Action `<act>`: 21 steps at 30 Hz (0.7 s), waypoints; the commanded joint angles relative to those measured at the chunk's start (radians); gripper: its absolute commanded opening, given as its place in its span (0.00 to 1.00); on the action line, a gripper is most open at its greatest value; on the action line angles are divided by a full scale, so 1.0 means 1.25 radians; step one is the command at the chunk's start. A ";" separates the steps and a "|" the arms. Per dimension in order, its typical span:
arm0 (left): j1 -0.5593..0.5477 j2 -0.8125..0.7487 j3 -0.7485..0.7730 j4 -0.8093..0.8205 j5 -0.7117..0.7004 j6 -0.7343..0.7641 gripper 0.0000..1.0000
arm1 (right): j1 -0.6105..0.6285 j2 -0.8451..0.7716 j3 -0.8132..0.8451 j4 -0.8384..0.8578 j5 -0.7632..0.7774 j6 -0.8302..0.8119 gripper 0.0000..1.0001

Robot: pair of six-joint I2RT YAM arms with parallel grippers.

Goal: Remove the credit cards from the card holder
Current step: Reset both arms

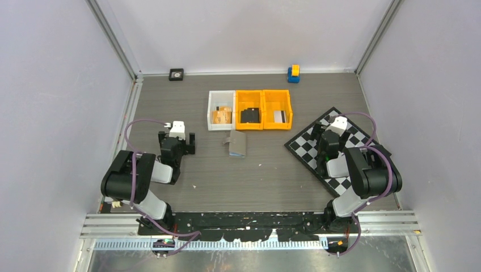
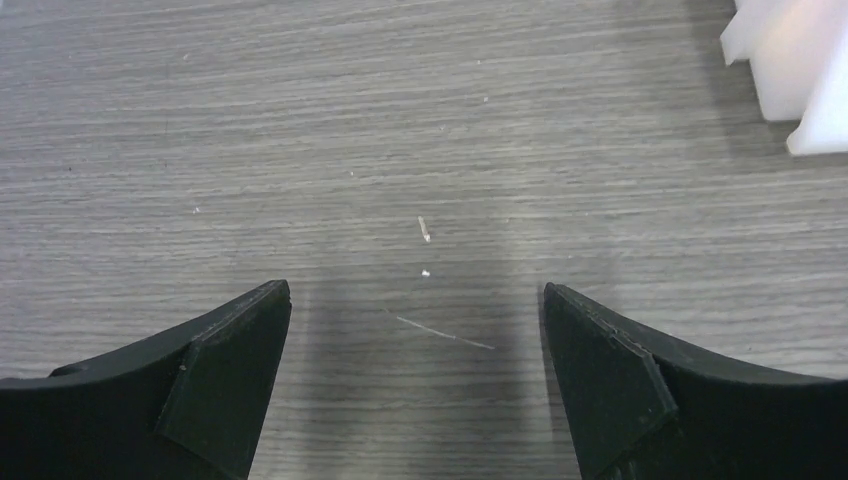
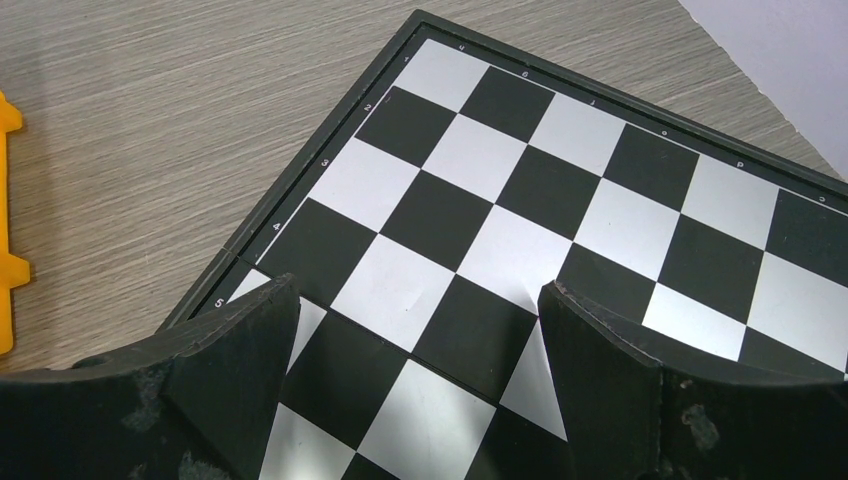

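Observation:
The grey card holder (image 1: 236, 143) lies half folded on the table just in front of the bins; I cannot tell whether a card is in it. An orange card (image 1: 222, 116) lies in the white bin (image 1: 211, 110). A black card (image 1: 249, 116) lies in the middle orange bin (image 1: 240, 110). A silvery card (image 1: 278, 117) lies in the right orange bin (image 1: 288, 110). My left gripper (image 1: 177, 141) (image 2: 415, 300) is open and empty over bare table, left of the holder. My right gripper (image 1: 330, 141) (image 3: 418, 295) is open and empty over the chessboard.
A black-and-white chessboard (image 1: 306, 148) (image 3: 520, 190) lies at the right. A blue and yellow object (image 1: 293, 73) and a small black square thing (image 1: 176, 74) stand by the back wall. The white bin's corner (image 2: 790, 70) and an orange bin's edge (image 3: 8, 200) show in the wrist views.

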 commanded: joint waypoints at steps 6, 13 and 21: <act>0.008 -0.009 0.057 0.010 -0.044 0.007 1.00 | 0.000 -0.017 0.008 0.038 0.021 0.012 0.94; 0.018 -0.007 0.057 0.019 -0.036 0.002 1.00 | -0.002 -0.017 0.008 0.038 0.021 0.013 0.94; 0.018 -0.006 0.053 0.025 -0.036 0.000 1.00 | -0.001 -0.017 0.009 0.038 0.021 0.012 0.94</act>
